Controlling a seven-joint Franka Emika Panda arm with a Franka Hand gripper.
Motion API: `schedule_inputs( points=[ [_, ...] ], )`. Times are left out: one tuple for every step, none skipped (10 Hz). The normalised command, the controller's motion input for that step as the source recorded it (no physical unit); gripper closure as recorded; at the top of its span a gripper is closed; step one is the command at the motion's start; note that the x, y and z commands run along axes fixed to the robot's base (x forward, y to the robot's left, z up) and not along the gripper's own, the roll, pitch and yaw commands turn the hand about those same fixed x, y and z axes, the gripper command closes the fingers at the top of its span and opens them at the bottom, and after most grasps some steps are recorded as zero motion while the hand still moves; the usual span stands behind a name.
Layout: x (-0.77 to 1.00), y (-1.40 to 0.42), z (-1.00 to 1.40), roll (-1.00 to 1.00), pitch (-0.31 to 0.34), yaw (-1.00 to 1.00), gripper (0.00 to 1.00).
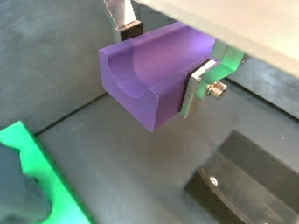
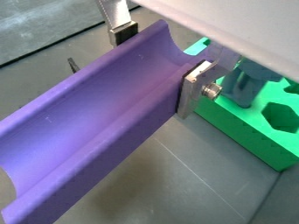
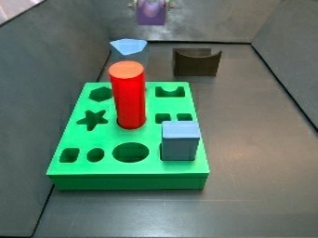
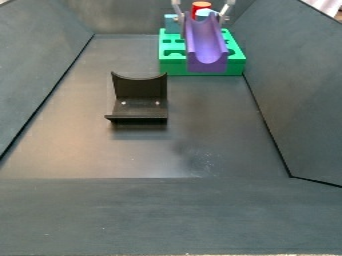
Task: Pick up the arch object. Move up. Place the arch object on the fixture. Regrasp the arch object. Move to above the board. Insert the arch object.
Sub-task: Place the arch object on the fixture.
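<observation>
Arch object in hand, notch visible

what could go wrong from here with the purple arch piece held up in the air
The gripper holds the long purple arch-section prism near one end, so most of its length overhangs; it could pivot or slip between the flat silver fingers. Lowering onto the small dark U-hollowed fixture, a tilted prism might miss the hollow. The tall red cylinder on the green board could obstruct later insertion.

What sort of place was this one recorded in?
Probably a lab test cell for shape insertion: dark enclosing walls, a green board with shaped holes, a dark fixture on the floor, and the pincer holding the purple arch object aloft.
</observation>
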Motion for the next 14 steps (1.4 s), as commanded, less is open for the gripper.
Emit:
schedule_inputs(
  points=[
    [1.0, -0.02, 0.21, -1.0, 0.003, -0.05, 1.0],
    [1.0, 0.0, 0.19, -1.0, 0.008, -0.05, 1.0],
    [1.0, 0.0, 0.13, -1.0, 0.023, -0.05, 1.0],
    [1.0, 0.01, 0.12, -1.0, 0.03, -0.05, 1.0],
    [1.0, 0.02, 0.09, -1.0, 0.043, -0.05, 1.0],
    [1.0, 0.03, 0.07, -1.0, 0.05, -0.06, 1.0],
    [1.0, 0.03, 0.04, -1.0, 0.055, -0.06, 1.0],
    [1.0, 0.04, 0.03, -1.0, 0.062, -0.06, 1.0],
    [1.0, 0.04, 0.02, -1.0, 0.07, -0.07, 1.0],
    [1.0, 0.05, 0.0, -1.0, 0.076, -0.08, 1.0],
    [0.94, 0.05, -0.01, -1.0, 0.084, -0.09, 1.0],
    [0.86, 0.05, -0.01, -1.0, 0.088, -0.1, 1.0],
    [0.79, 0.04, -0.01, -1.0, 0.094, -0.12, 1.0],
    [0.71, 0.04, -0.02, -1.0, 0.098, -0.13, 1.0]
  ],
)
